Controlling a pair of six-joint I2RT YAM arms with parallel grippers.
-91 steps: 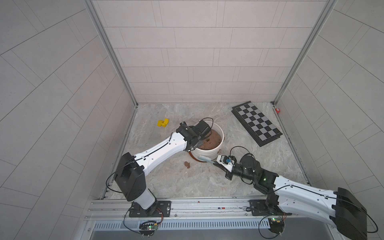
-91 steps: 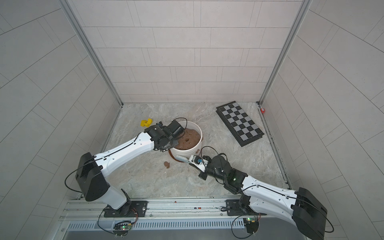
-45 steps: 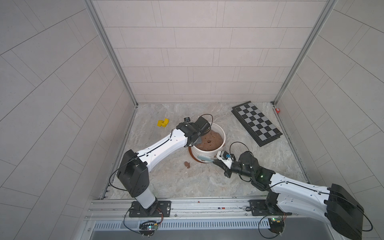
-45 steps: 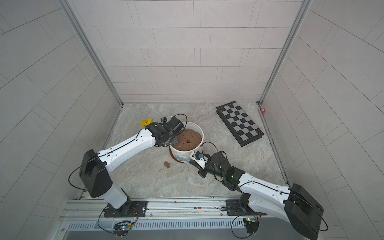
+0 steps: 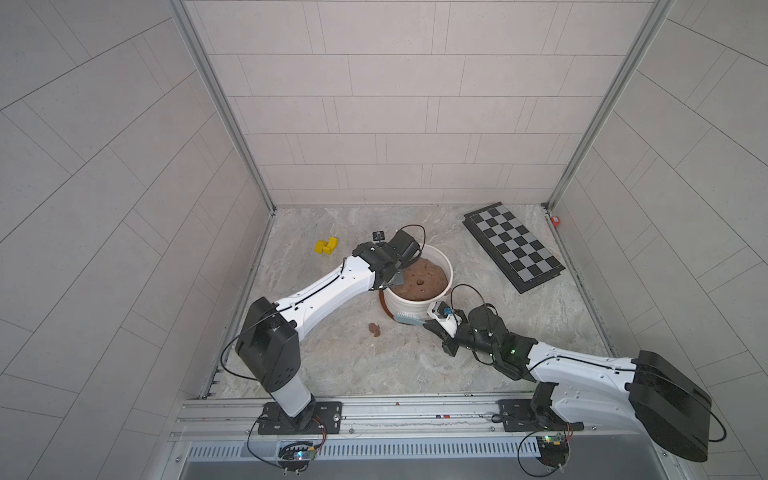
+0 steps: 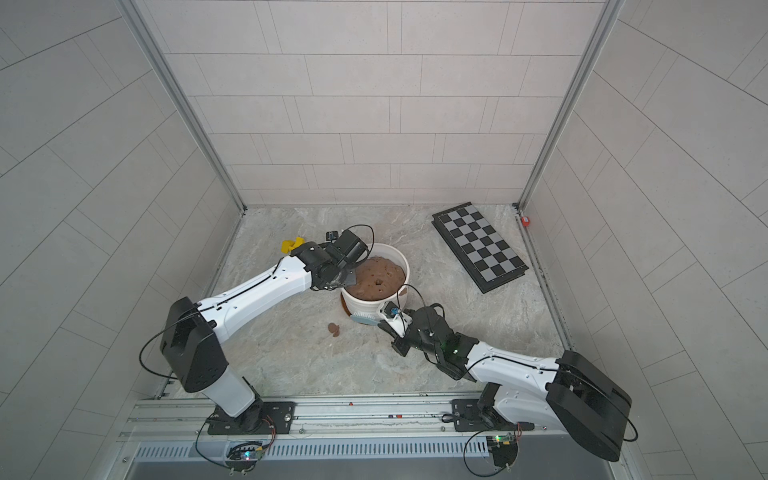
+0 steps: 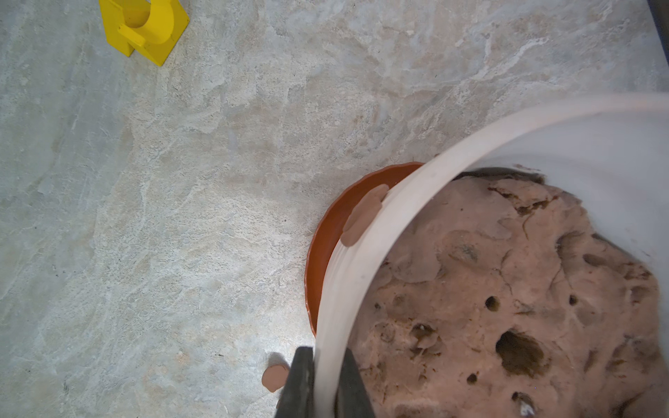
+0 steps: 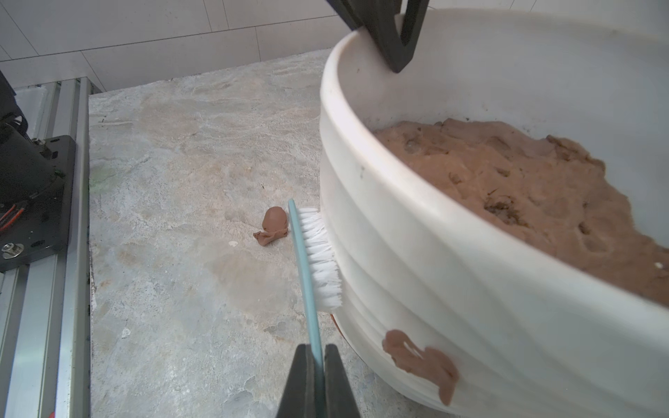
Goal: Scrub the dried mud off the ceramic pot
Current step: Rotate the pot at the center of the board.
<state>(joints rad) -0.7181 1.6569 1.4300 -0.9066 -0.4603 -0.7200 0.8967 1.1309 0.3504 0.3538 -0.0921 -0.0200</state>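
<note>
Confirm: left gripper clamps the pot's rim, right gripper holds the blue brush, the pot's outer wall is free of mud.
Wrong: the right wrist view shows dried mud stuck on the ceramic pot's outer wall. Rest stands: left gripper clamps the rim, right gripper holds the brush.

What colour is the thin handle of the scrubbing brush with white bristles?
Pale teal; the thin brush handle shows best in the right wrist view.

The ceramic pot (image 8: 416, 253) was white, its saucer (image 7: 318, 253) orange, the dried mud (image 8: 427, 362) reddish-brown, the white-bristled brush (image 8: 303, 260) pale blue, the chessboard (image 5: 513, 247) black-and-grey chequered.
</note>
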